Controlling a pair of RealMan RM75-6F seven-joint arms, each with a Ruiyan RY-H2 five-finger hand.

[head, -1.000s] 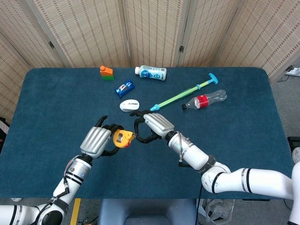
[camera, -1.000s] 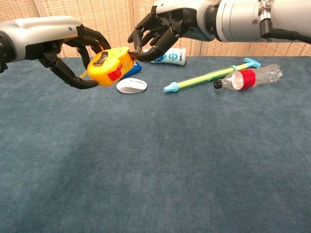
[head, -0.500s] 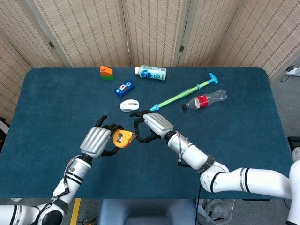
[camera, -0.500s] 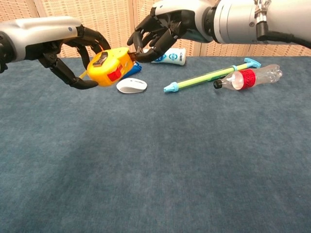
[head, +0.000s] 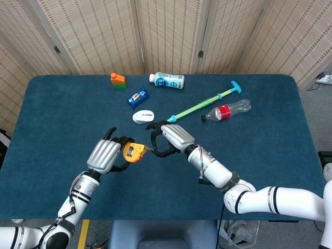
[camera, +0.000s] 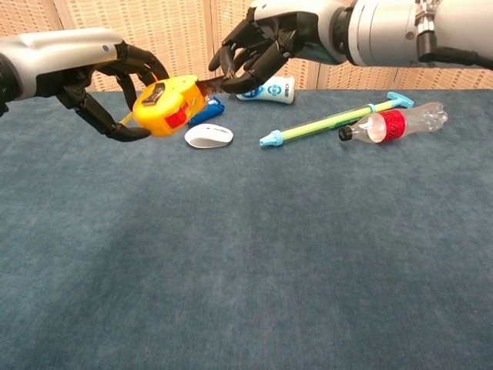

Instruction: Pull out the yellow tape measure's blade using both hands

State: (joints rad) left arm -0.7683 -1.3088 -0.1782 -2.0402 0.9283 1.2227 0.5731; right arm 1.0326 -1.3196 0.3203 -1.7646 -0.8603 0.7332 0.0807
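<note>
Yellow tape measure [head: 133,152] with a red button, held above the blue cloth table [head: 62,109], left hand [head: 105,155] curled around its case. Right hand [head: 173,140] pinches the blade tip [camera: 209,85] just beside the case, other fingers spread. Behind: white computer mouse [head: 143,116], blue snack packet [head: 138,97], white bottle [head: 167,80], orange-green carton [head: 118,80], green-blue pump stick [head: 204,104], clear red-labelled bottle [head: 226,110].

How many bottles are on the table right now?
2: a white bottle lying at the far edge, and a clear red-labelled bottle lying right of centre beside the green pump. None seem hidden.
</note>
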